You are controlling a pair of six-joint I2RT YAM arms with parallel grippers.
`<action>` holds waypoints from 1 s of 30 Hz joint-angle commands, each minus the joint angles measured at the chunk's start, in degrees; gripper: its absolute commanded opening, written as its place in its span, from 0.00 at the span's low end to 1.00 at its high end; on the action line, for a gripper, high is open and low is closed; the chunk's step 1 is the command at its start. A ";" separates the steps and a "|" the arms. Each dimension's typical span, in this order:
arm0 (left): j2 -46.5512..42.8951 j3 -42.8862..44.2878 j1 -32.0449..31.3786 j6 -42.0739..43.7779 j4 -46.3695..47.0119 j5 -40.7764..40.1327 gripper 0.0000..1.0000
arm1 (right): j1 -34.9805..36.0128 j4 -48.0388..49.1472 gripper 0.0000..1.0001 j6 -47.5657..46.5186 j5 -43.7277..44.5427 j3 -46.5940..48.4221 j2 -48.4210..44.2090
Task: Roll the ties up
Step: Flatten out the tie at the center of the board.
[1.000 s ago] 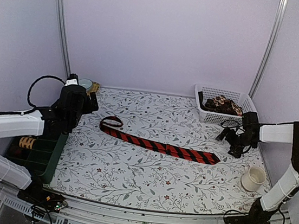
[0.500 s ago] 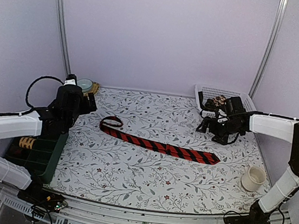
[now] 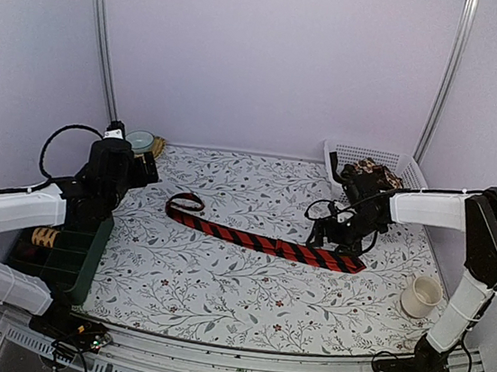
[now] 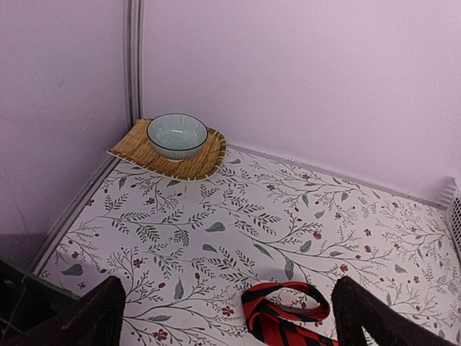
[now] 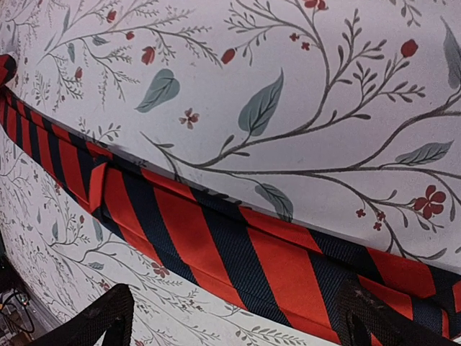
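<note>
Tie point(image 3: 269, 243), red and black stripes, flat on the flowered table point(image 3: 217, 296), long axis left to right, narrow end looped at left, wide end pointing right, right claw point(image 3: 333, 238) released just above it, left claw point(image 3: 147, 172) released, well apart.

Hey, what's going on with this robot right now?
Two arms are set to roll ties. The red striped tie lies flat across the table, one end curled in a loop, not yet rolled. The right gripper hovers open just above its wide end; the left gripper is open high above the table at the left, holding nothing. More ties sit in the white basket.
</note>
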 commanded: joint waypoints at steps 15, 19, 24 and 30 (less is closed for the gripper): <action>4.57 4.45 3.04 -0.73 0.27 2.99 1.00 | -4.13 -7.68 0.98 -4.98 4.26 1.28 11.49; 7.41 6.35 3.48 -1.24 0.37 4.45 1.00 | -7.99 -8.90 0.99 -6.25 6.74 0.91 10.02; 9.97 7.44 3.62 -2.58 1.27 6.12 1.00 | -12.01 -10.44 1.00 -7.07 9.94 1.12 9.48; 13.02 8.88 3.58 -3.92 1.70 9.75 1.00 | -17.27 -11.50 1.00 -6.97 15.34 2.52 8.87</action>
